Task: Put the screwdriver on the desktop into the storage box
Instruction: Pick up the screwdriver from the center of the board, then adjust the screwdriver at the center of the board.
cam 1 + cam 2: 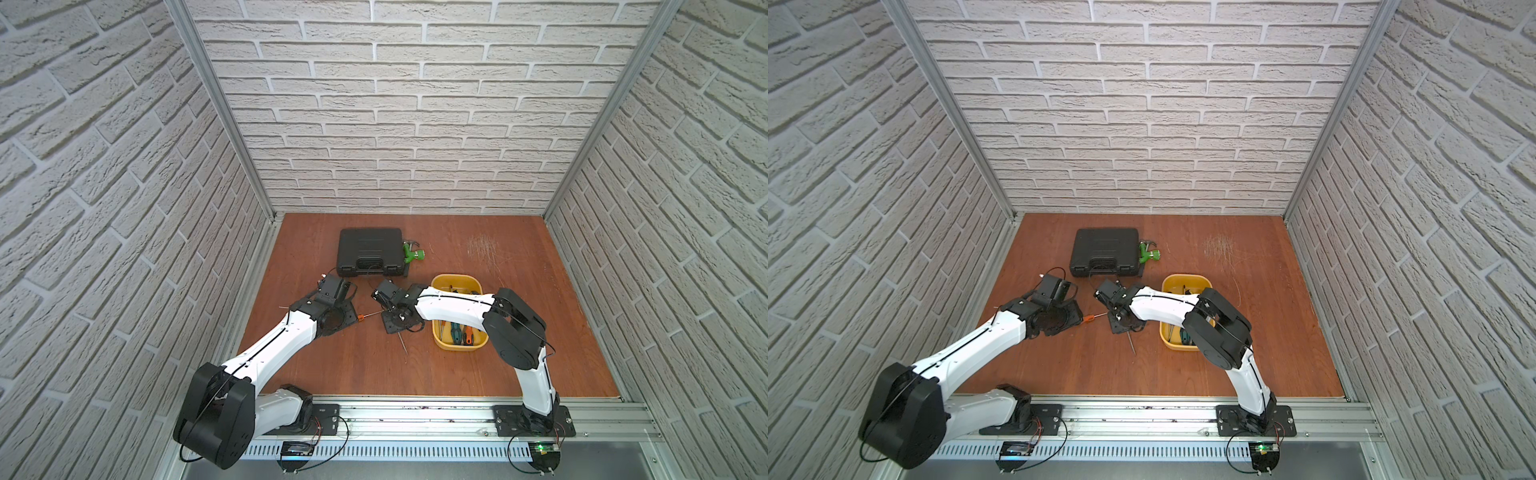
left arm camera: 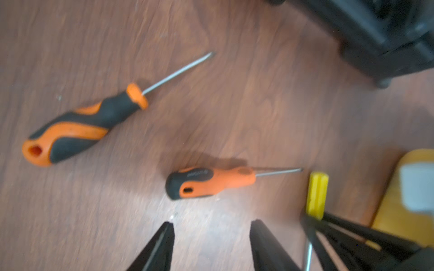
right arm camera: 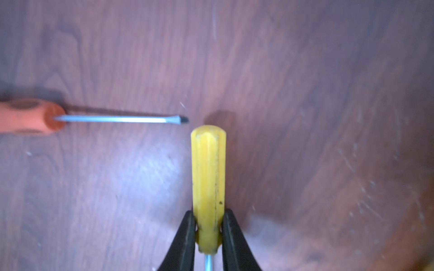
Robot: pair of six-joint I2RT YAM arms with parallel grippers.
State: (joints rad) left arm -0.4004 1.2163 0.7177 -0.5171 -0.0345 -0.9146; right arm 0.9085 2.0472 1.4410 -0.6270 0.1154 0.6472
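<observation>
One yellow plastic-handled screwdriver (image 3: 208, 178) is clamped in the right pincer (image 3: 208, 225), handle poking out past the tips. The shallow yellow plastic storage box (image 1: 459, 347) sits close on its right, under that forearm (image 1: 453, 305). Left pincer (image 2: 211, 223) hangs half-open near a small orange-and-black screwdriver (image 2: 211, 181) on the reddish wood bench (image 2: 258, 93).

We see the worktop (image 1: 1084, 370) w/ a black tool case (image 1: 1104, 249) at the back, a green-handled hammer (image 1: 1147, 253) just beside its R side. The yellow storage box (image 1: 1179, 346) sits right of centre, partly covered by the R arm (image 1: 1158, 309), w/ a few tool handles (image 1: 1181, 336) inside. Btwn the two wrists an orange screwdriver (image 1: 1089, 318) lies flat, its handle mostly hidden under the L arm (image 1: 984, 336). A screwdriver (image 1: 1132, 344) pokes its thin metal shaft out from under the R wrist. There's a pale scuff patch (image 1: 1219, 246) at back right.
</observation>
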